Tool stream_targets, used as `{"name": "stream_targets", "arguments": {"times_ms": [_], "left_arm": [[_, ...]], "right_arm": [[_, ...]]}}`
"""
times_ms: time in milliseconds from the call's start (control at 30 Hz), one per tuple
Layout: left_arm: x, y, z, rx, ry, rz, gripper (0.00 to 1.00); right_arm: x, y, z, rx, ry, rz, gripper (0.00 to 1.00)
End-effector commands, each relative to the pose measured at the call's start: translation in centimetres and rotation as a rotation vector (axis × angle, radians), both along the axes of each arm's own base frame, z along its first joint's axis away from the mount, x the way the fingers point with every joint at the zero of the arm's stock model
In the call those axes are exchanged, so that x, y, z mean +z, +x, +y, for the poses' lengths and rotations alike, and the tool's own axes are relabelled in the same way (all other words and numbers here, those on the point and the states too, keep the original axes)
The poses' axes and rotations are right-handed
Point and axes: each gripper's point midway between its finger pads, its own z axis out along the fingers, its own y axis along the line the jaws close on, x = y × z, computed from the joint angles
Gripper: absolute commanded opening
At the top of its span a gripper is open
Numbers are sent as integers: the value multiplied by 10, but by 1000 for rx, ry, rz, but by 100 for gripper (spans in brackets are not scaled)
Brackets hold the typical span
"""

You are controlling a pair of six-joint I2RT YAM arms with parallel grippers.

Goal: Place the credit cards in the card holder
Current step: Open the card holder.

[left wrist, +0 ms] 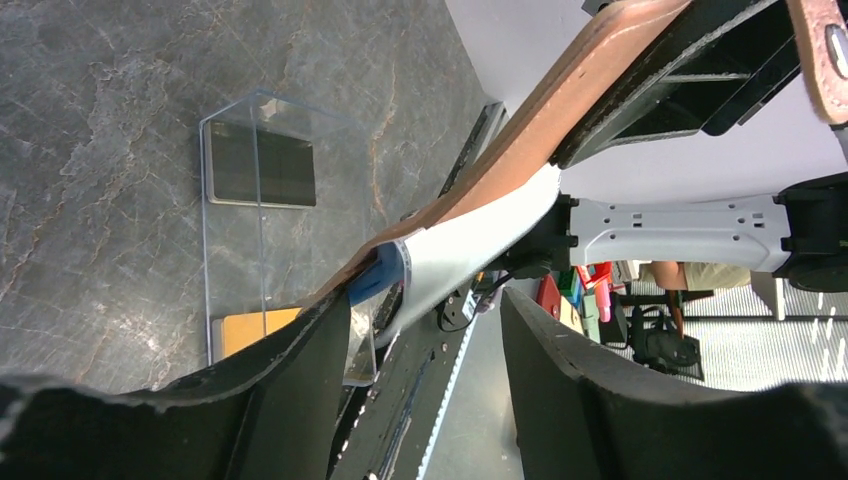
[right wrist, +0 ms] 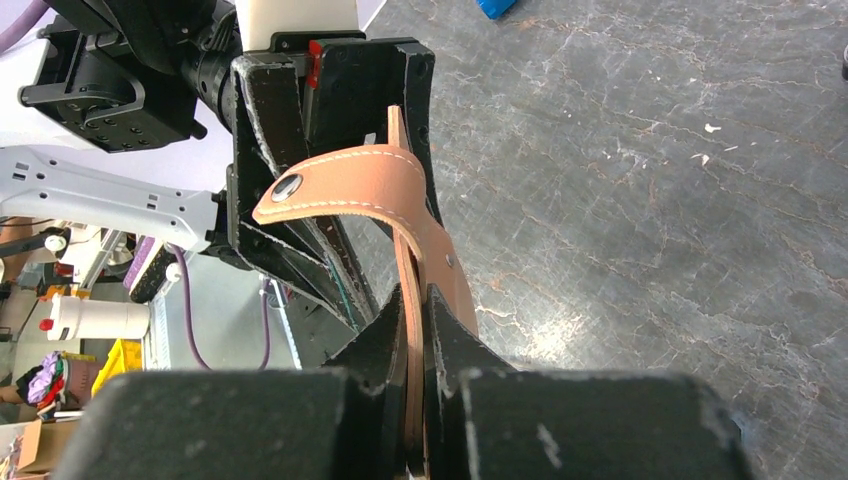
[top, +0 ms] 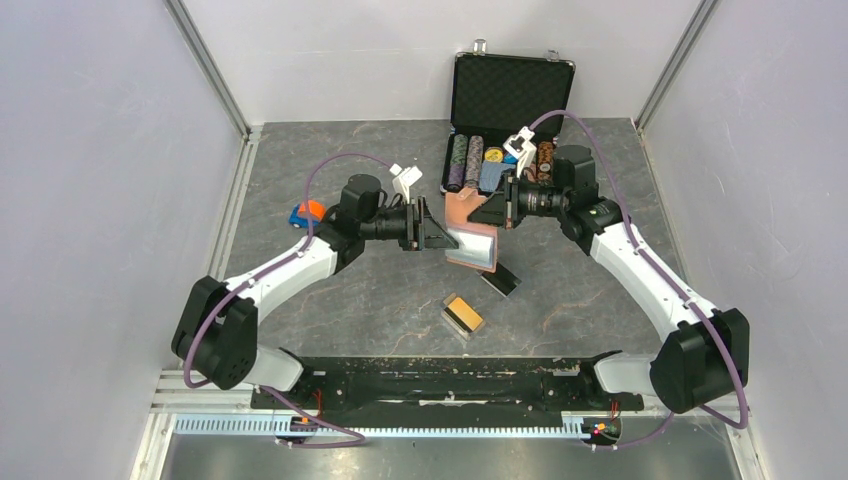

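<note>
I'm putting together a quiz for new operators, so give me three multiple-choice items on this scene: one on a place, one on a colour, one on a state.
1. Where is the card holder?
A. inside a drawer
B. on a shelf
C. lifted between the left gripper and the right gripper

2. What colour is the card in the clear box closest to the robot?
A. orange
B. green
C. white

3. How is the right gripper?
A. wide open, holding nothing
B. shut on the card holder
C. shut on a pen

Answers:
1. C. The top view shows it raised between the two arms' ends.
2. A. Orange shows through the box wall.
3. B. The right wrist view shows both fingers pressed on the leather.
</note>
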Motion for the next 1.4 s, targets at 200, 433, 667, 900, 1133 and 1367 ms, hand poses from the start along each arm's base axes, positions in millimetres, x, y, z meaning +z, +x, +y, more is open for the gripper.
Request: {"name": "stream_targets", "arguments": {"times_ms": [200,433,667,900,1133,1367], "left_arm": [[35,-3,-4,-30,-22,-65,56],[28,-8,3,-34,83,-69,60],[20,-12,-7,-77,133,-63,60],[9,-14,-7,-84,264,-89,63],[-3,-19,-10,-108,343,-97,65],[-9,-22,-16,-133,383,-101,61]], "right_arm": [[3,0,-1,-7,0,-40,0],[-4,-1,-3,-5,-15,-30,0],[-7,-3,-4,-7,-19,-29,0],[-14,-5,-5,-8,-35,-20,0],[-14,-6,-5,-7,-35,-22,0],[-16,-7,-6,-6,-37,-18,0]]}}
